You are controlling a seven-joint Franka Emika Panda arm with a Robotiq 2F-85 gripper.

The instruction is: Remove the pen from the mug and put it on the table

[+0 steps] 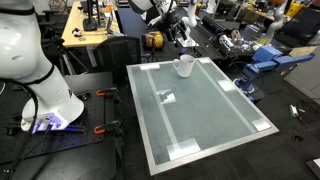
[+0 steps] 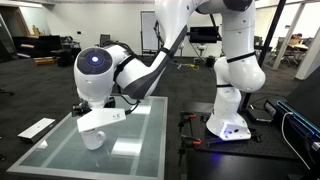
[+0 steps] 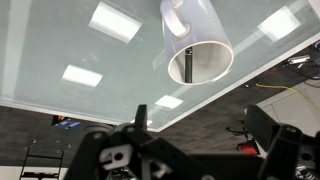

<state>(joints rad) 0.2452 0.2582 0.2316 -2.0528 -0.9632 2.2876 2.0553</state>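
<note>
The white mug (image 1: 185, 66) stands near the far edge of the glossy grey-green table (image 1: 200, 115). In the wrist view the mug (image 3: 197, 30) shows from above, tipped toward the camera, with the dark pen (image 3: 188, 65) standing inside its mouth. My gripper (image 3: 200, 114) is open and empty, its fingers apart in front of the mug and not touching it. In both exterior views the gripper (image 1: 186, 43) (image 2: 98, 122) hovers right over the mug (image 2: 92, 140); the pen is too small to see there.
The table edge runs just behind the mug, with dark carpet beyond. The white robot base (image 1: 40, 85) (image 2: 235, 110) stands beside the table. A wooden desk (image 1: 85, 30) and blue equipment (image 1: 270, 55) sit farther back.
</note>
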